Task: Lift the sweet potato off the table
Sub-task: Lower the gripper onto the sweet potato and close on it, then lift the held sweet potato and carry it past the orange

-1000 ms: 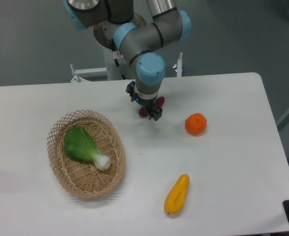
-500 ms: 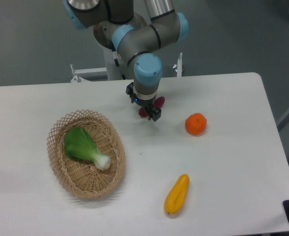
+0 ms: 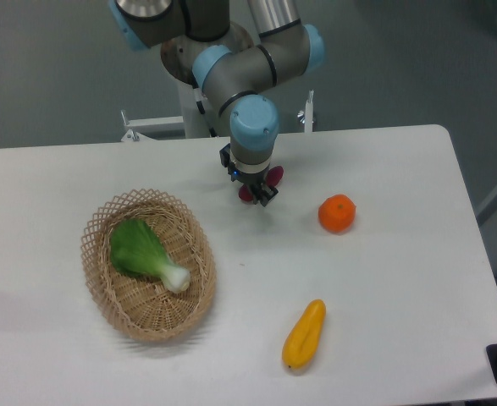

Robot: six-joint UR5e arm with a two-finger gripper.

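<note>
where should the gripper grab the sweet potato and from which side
Across the narrow middle, coming straight down from above. The sweet potato is slim and lies flat on the table, so its width fits between the fingers. The gripper covers its middle already.

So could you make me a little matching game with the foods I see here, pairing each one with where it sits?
Things:
1. leafy green vegetable
2. orange
3. yellow vegetable
4. sweet potato

Places:
A. alone near the table's front edge
B. right under the end effector, mostly hidden by it
C. inside the wicker basket
D. on the bare tabletop, to the right of the arm

Pairs: 1-C, 2-D, 3-A, 4-B
</note>
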